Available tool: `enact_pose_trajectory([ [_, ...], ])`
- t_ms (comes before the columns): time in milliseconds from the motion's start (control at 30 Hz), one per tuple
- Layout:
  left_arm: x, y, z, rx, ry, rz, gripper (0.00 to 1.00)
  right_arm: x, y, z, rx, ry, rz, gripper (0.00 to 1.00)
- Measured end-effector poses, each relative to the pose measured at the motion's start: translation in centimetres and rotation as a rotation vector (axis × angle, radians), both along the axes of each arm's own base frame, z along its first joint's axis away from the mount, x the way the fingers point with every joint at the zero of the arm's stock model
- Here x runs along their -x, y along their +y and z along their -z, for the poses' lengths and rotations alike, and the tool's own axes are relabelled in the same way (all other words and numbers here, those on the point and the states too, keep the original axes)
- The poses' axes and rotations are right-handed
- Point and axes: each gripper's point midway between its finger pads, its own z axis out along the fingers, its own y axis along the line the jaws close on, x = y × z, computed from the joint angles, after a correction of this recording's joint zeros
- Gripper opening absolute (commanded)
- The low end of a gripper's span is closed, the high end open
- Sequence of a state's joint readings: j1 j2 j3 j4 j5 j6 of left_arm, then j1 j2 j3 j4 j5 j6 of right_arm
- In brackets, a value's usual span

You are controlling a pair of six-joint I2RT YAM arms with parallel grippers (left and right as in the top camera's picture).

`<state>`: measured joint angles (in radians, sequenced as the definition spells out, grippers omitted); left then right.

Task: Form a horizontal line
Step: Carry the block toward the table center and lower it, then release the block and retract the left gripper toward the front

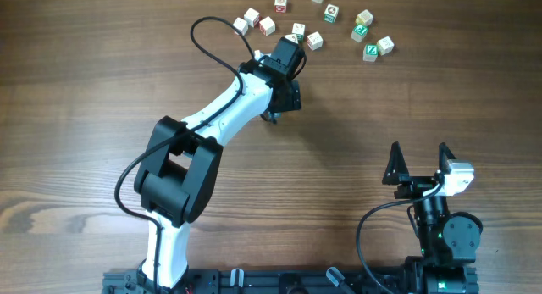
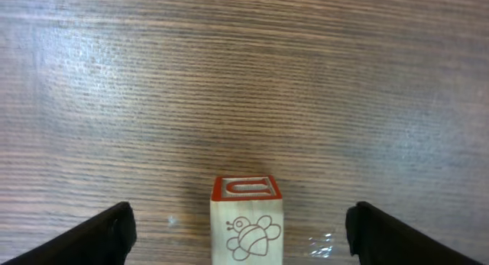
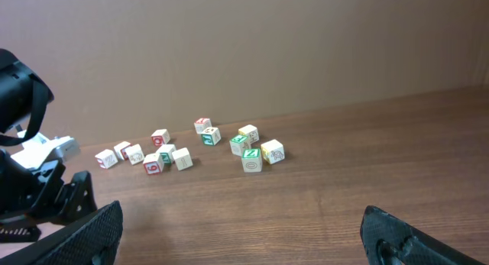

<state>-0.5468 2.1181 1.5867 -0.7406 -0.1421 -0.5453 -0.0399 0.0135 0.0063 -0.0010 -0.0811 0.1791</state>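
Observation:
A white wooden cube [image 2: 246, 227] with a red-printed letter on top and a red bee drawing on its side stands on the table. My left gripper [image 2: 241, 233] is open around it, with a gap on both sides. In the overhead view my left gripper [image 1: 273, 116] points down just below the cube cluster and hides this cube. My right gripper [image 1: 419, 155] is open and empty near the front right, also seen in the right wrist view [image 3: 241, 227]. No touching row of three cubes shows in any view.
Several loose letter cubes lie scattered at the table's far edge [image 1: 314, 41], red-printed ones to the left [image 1: 267, 25] and green-printed ones to the right [image 1: 370, 51]. The same cluster shows in the right wrist view [image 3: 250, 159]. The left arm [image 1: 224, 108] crosses the table's middle.

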Motion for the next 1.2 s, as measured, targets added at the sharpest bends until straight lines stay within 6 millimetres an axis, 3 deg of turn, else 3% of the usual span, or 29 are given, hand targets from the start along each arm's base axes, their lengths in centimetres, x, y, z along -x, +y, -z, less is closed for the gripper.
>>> enact_pose_trajectory([
  [100,0.2,0.4,-1.7,-0.017,-0.008,0.029,1.0,0.0,0.0,0.0,0.0,0.0,0.0,1.0],
  [167,1.0,1.6,-4.6,-0.023,-0.017,0.026,1.0,0.0,0.0,0.0,0.0,0.001,0.0,1.0],
  [267,3.0,4.8,-11.2,-0.016,-0.058,-0.011,1.0,0.0,0.0,0.0,0.0,0.0,0.0,1.0],
  [300,4.3,6.8,-15.0,-0.01,-0.096,-0.037,1.0,0.0,0.0,0.0,0.0,0.0,0.0,1.0],
  [367,6.2,9.6,-19.8,-0.005,-0.172,-0.076,1.0,0.0,0.0,0.0,0.0,0.0,0.0,1.0],
  [433,9.3,12.2,-23.5,-0.027,-0.226,-0.105,1.0,0.0,0.0,0.0,0.0,0.0,0.0,1.0],
  [500,12.0,14.1,-25.7,-0.042,-0.259,-0.118,1.0,0.0,0.0,0.0,0.0,0.0,0.0,1.0],
  [600,16.6,16.6,-26.9,-0.081,-0.23,-0.123,1.0,0.0,0.0,0.0,0.0,0.0,0.0,1.0],
  [733,21.8,19.2,-26.7,-0.14,-0.136,-0.113,1.0,0.0,0.0,0.0,0.0,0.0,0.0,1.0],
  [1033,25.7,21.0,-25.1,-0.131,-0.152,-0.114,1.0,0.0,0.0,0.0,0.0,-0.001,0.0,1.0],
  [1200,26.0,21.1,-25.3,-0.122,-0.17,-0.116,1.0,0.0,0.4,0.0,-0.068,0.002,-0.023,1.0],
])
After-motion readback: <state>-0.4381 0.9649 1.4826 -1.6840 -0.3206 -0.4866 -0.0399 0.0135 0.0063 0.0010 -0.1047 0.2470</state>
